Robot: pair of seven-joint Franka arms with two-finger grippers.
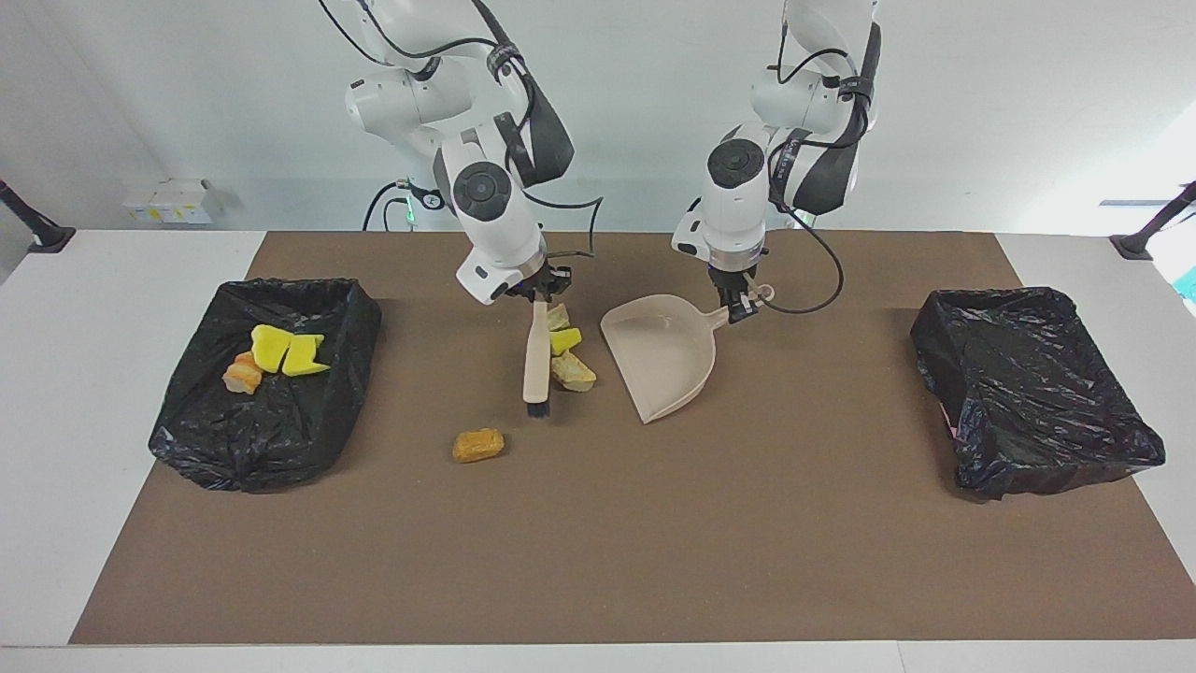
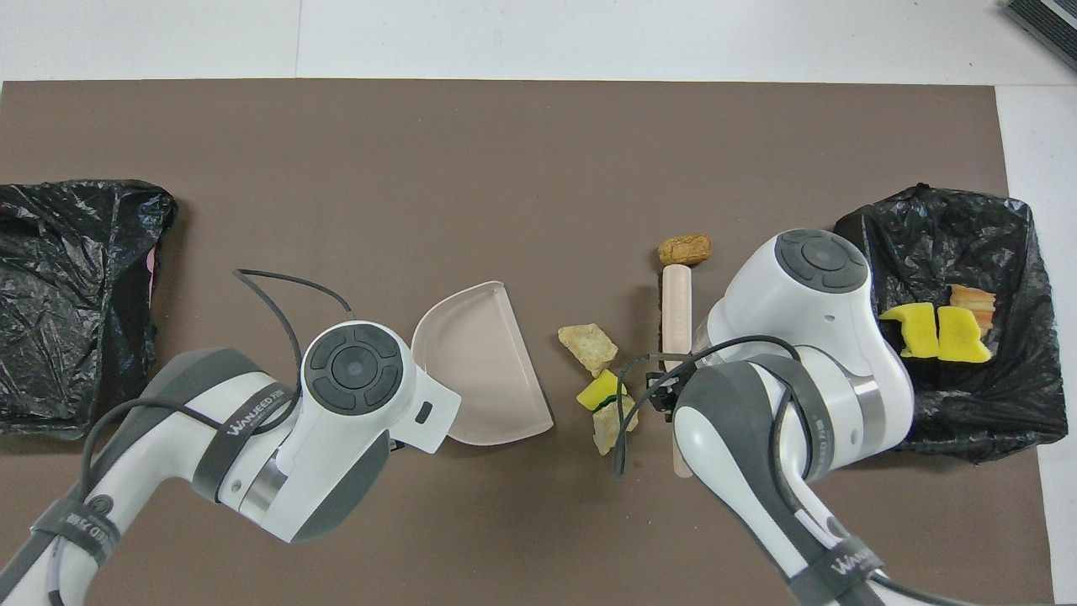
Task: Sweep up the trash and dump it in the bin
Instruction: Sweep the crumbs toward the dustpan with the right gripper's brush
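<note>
My right gripper (image 1: 537, 292) is shut on the handle of the beige brush (image 1: 537, 360) (image 2: 676, 307), whose black bristles are lifted off the brown mat. Three trash pieces lie between the brush and the dustpan: a tan lump (image 1: 573, 372) (image 2: 589, 346), a yellow green-backed sponge (image 1: 565, 339) (image 2: 599, 391) and a beige lump (image 1: 558, 318) (image 2: 607, 425). An orange lump (image 1: 478, 445) (image 2: 685, 249) lies apart, just past the brush tip and farther from the robots. My left gripper (image 1: 743, 310) is shut on the handle of the beige dustpan (image 1: 663, 360) (image 2: 484, 366), which rests on the mat.
A black-lined bin (image 1: 308, 430) (image 2: 968, 412) at the right arm's end holds two yellow sponge chunks (image 1: 285, 353) and an orange piece (image 1: 242, 377). Another black-lined bin (image 1: 1032, 393) (image 2: 67, 278) stands at the left arm's end.
</note>
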